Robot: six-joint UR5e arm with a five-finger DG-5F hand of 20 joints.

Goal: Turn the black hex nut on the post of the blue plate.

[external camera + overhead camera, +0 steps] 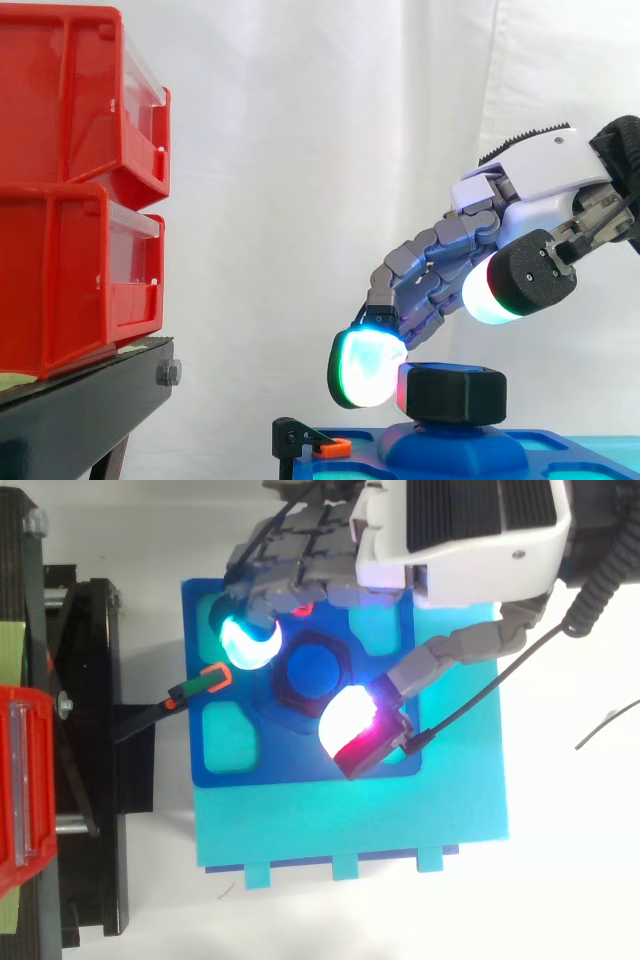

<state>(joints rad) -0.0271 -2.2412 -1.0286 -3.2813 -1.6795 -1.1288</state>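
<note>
The black hex nut point(455, 392) point(283, 677) sits on the post point(312, 668) of the blue plate point(560, 450) point(300, 758). My hand point(540, 180) point(450, 540) reaches over it from the right, tilted downward. Its fingers curl round the nut's far and left sides. One glowing fingertip point(365, 368) point(248, 640) rests against the nut's left face, and a red glow shows at the nut's far side. The thumb pad point(500, 285) point(350, 725) hangs above the nut's near right edge, clear of it in the side view.
Two stacked red bins point(70, 190) point(20, 780) stand on a black stand point(90, 400) at the left. A black clamp with an orange tip point(315, 445) point(200, 685) grips the plate's left edge. A cyan board point(350, 820) lies under the plate.
</note>
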